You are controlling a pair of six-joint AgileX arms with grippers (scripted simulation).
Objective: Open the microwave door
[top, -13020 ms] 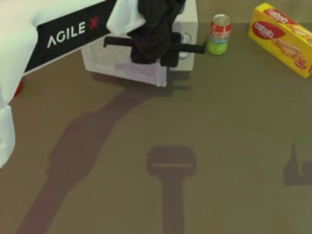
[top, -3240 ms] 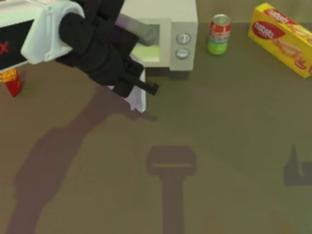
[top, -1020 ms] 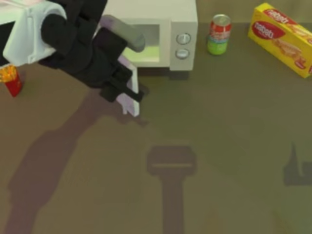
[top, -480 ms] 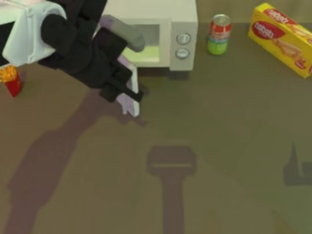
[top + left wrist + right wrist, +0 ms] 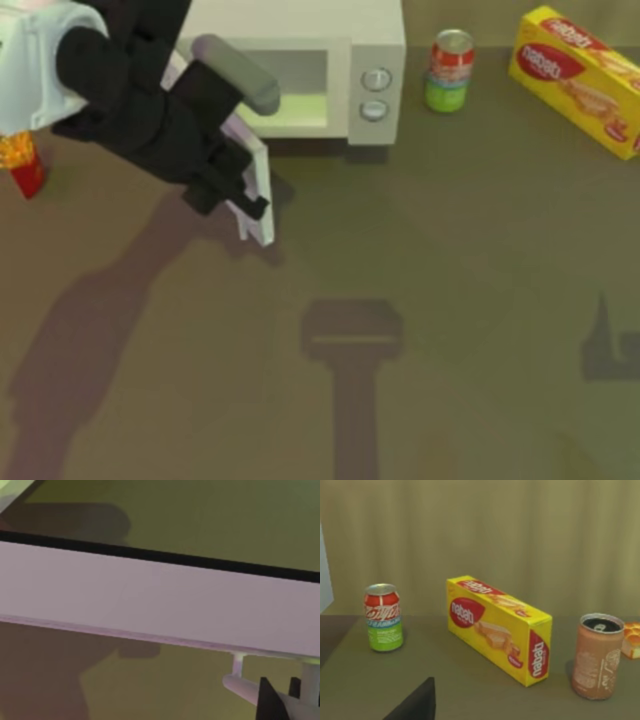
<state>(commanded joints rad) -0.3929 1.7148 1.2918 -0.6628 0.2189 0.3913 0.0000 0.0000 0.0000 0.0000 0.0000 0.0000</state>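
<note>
Two knobs mark the microwave [image 5: 340, 60] at the table's far edge; its door [image 5: 258, 190] stands swung wide, left gripper [image 5: 245, 195] at the outer edge. Wrist views: door [image 5: 160, 600] fills the left; whether those fingers clamp its handle [image 5: 250, 690] I cannot tell.
</note>
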